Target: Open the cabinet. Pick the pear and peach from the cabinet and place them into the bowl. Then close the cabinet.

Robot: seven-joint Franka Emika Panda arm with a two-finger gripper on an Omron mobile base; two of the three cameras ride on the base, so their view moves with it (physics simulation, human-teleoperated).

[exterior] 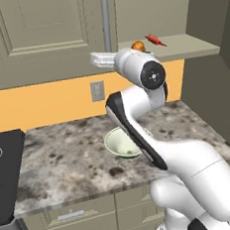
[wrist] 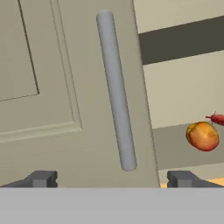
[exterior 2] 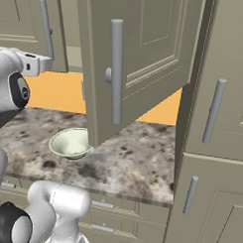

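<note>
Your hand [wrist: 111, 178] is spread wide with nothing in it, and it faces the closed left door of the cabinet [wrist: 52, 87], the upright bar handle [wrist: 116, 87] dead ahead between the tips. Look right: the other door stands open and the peach [wrist: 202, 136] sits on the shelf [wrist: 175, 148], off to the hand's right, a red pepper [wrist: 216, 118] just behind it. The pear I can't make out. The bowl [exterior: 120, 143] waits on the bench [exterior: 66, 161] below.
</note>
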